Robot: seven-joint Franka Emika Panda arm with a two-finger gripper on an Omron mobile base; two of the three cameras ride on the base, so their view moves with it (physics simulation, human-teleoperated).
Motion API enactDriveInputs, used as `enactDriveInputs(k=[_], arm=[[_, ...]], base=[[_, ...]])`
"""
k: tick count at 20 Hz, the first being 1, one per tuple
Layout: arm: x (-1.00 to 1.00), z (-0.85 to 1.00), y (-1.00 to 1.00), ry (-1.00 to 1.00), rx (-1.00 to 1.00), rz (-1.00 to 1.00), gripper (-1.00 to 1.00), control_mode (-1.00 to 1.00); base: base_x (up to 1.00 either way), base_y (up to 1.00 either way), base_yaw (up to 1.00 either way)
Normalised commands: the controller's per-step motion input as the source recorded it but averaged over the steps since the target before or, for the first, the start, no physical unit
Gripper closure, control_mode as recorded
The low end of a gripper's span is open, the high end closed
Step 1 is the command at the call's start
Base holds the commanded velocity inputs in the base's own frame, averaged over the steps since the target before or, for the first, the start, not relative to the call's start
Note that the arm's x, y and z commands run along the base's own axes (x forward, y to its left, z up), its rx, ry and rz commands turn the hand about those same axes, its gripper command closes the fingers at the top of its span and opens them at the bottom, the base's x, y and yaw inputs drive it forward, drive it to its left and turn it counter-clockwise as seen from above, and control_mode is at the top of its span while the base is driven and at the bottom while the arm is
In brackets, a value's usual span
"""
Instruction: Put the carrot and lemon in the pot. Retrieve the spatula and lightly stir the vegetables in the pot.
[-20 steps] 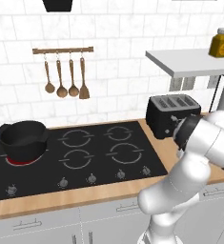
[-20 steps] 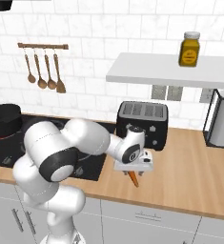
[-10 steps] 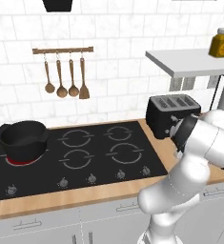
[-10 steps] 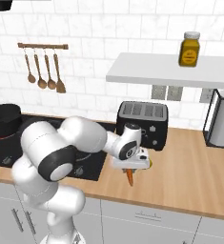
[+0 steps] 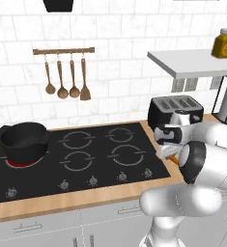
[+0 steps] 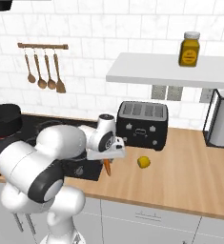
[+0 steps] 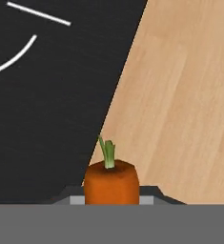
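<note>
Left base view: pot point(image 5: 23, 141) at middle left, gripper point(image 5: 169, 155) at centre right; right base view: carrot point(image 6: 107, 167) dangling at frame centre, lemon point(image 6: 143, 162) just right; hand view: clenched on carrot's top, likely awaiting carriage to pot.
</note>
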Motion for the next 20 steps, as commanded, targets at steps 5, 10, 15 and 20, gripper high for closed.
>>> enactDriveInputs(k=[5,10,15,20], arm=[[0.09,0.59,1.0,0.0,0.0,0.1,1.0,-1.0],[0.07,0.52,0.85,0.02,-0.04,0.1,1.0,-1.0],[0.0,0.35,0.26,0.1,-0.01,0.04,1.0,-1.0],[0.0,0.02,0.0,0.05,0.0,0.0,1.0,-1.0]], base=[[0.0,0.0,0.0],[0.0,0.0,0.0],[0.0,0.0,0.0],[0.0,0.0,0.0]])
